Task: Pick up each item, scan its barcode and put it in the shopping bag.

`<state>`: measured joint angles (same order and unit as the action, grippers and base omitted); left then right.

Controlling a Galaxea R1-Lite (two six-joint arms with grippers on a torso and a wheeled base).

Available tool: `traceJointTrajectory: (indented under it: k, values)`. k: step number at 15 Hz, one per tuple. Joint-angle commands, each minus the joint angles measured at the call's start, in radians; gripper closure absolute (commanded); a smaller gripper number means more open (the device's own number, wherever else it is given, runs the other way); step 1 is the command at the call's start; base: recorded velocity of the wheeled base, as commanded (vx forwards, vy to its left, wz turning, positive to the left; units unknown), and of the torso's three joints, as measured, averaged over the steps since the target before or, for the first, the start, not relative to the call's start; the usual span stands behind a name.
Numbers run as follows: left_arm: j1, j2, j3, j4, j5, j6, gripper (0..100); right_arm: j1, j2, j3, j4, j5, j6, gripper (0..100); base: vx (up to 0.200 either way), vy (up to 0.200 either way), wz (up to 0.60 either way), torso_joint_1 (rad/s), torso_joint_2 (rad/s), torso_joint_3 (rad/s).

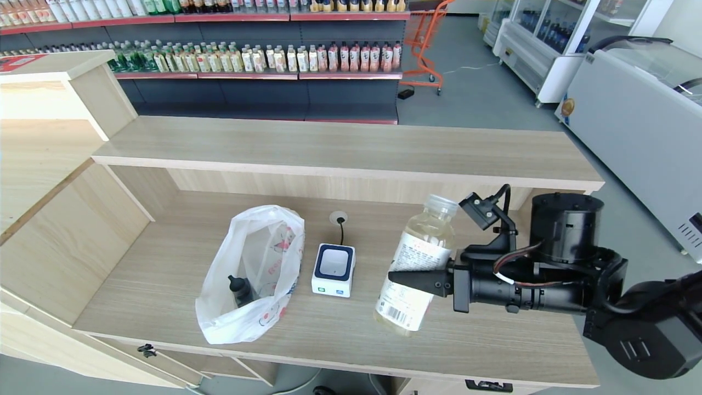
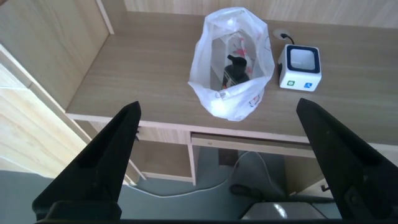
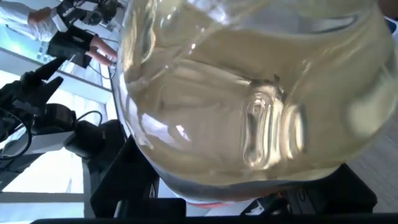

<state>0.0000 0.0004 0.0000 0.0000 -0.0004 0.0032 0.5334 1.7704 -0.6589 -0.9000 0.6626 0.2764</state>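
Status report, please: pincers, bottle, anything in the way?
Right pincer shut on bottle, tilted, right of scanner. Left pincer open. Scanner stands between bottle and shopping bag.

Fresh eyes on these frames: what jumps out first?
The right gripper, shut on a clear bottle of pale liquid, holds it tilted over the counter, just right of the white scanner. Left of the scanner, the white shopping bag stands open with a dark bottle already inside.
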Motion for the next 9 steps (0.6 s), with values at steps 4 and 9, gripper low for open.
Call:
traceJointTrajectory:
  k: [4,9]
  values:
    - [0.0,0.0,0.0,0.0,-0.001,0.0,0,0.033,-0.034,-0.064,0.062,-0.097,0.001,100,0.0,0.0,0.0,0.0,0.0,0.0]
    - [0.0,0.0,0.0,0.0,0.0,0.0,0,0.057,-0.077,-0.067,0.076,-0.098,0.096,100,0.0,0.0,0.0,0.0,0.0,0.0]
